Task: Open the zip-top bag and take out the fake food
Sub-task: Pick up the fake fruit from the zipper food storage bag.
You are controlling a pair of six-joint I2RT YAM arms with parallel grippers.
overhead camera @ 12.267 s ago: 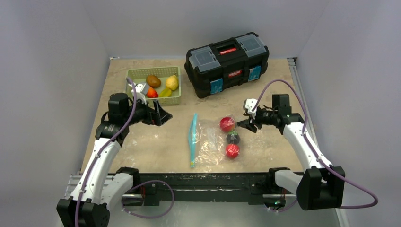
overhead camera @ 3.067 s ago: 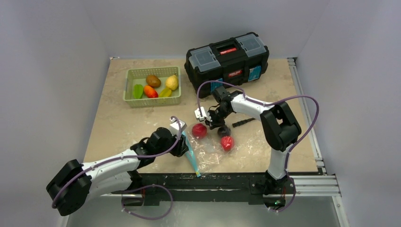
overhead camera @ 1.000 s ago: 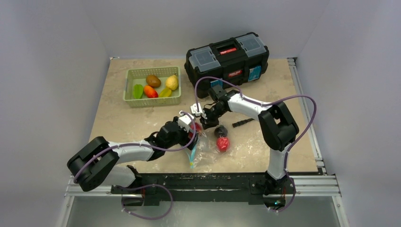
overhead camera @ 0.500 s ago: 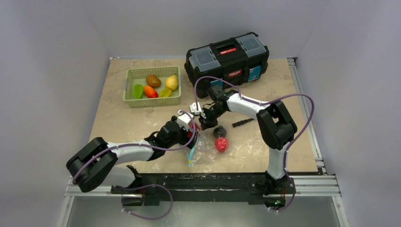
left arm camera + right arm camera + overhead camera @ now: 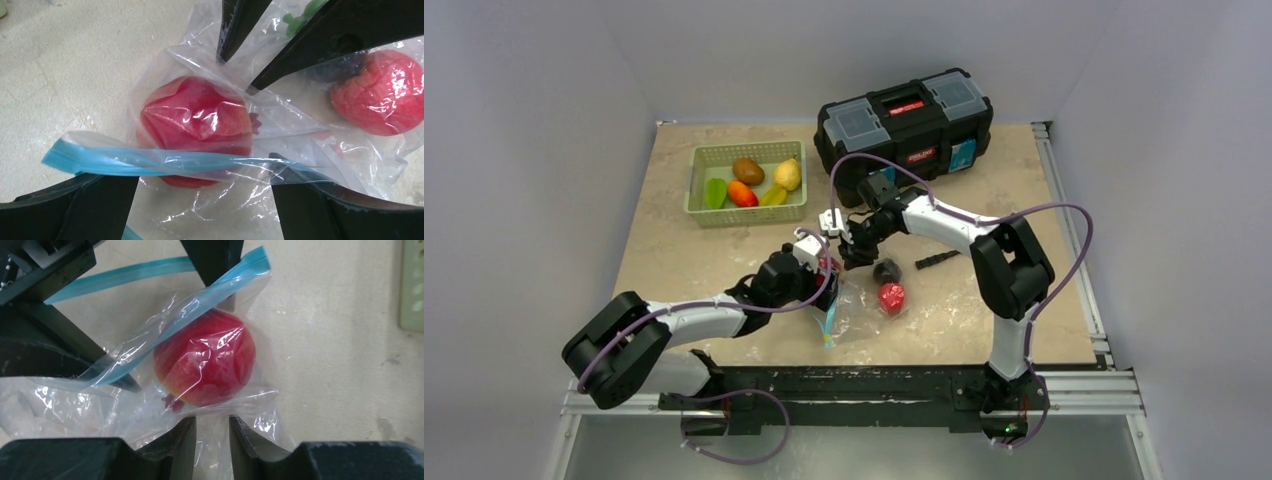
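The black toolbox (image 5: 906, 118) carries red labels with white print, too small for me to read. The green basket (image 5: 746, 213) holds 5 pieces of fake food (image 5: 748, 171): brown, yellow, orange and 2 green. On the table (image 5: 684, 270) the zip-top bag (image 5: 859, 318) lies between both arms with 3 more inside: a smooth red fruit (image 5: 195, 130) by the teal zip, a dark piece (image 5: 886, 270) and a bumpy red one (image 5: 891, 297). The left gripper (image 5: 200, 172) gapes wide at the zip strip. The right gripper (image 5: 212, 422) shows a narrow gap with bag film running through it.

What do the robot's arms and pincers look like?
The left arm and right arm are white tubes linked by chunky black joints. A thin purple cable loops along each one. Each wrist carries a small white block. The left pincer and right pincer are black, with two flat, wedge-shaped fingers.
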